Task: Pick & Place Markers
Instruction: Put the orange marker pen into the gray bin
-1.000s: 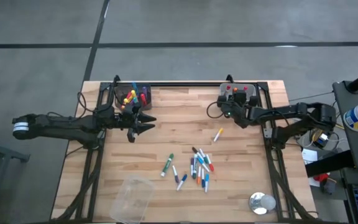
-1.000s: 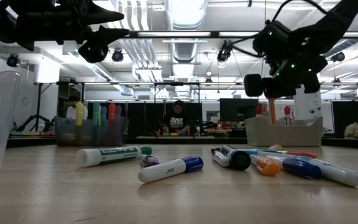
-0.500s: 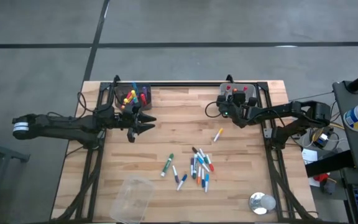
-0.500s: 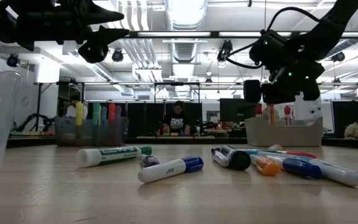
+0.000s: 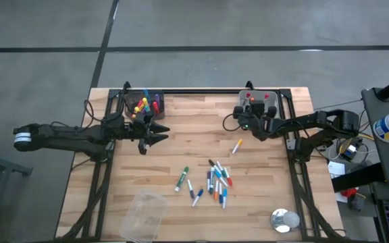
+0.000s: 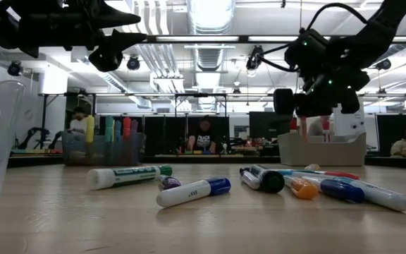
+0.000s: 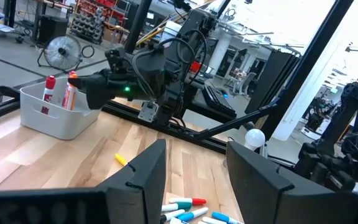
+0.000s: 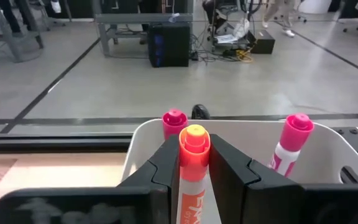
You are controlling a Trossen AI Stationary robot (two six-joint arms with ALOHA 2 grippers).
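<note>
Wood table (image 5: 181, 128) — markers (image 5: 215, 181) scattered; workshop behind — seated person (image 6: 203, 135).

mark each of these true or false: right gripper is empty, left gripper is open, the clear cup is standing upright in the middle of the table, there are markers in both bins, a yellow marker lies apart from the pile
1. The right gripper is empty. False: it is shut on an orange-capped marker over the grey bin.
2. The left gripper is open. True.
3. The clear cup stands upright mid-table. False: it is near the front edge, left of the pile, and appears to lie on its side.
4. Markers stand in both bins. True: the dark bin holds several too.
5. A yellow marker lies apart from the pile. True.
</note>
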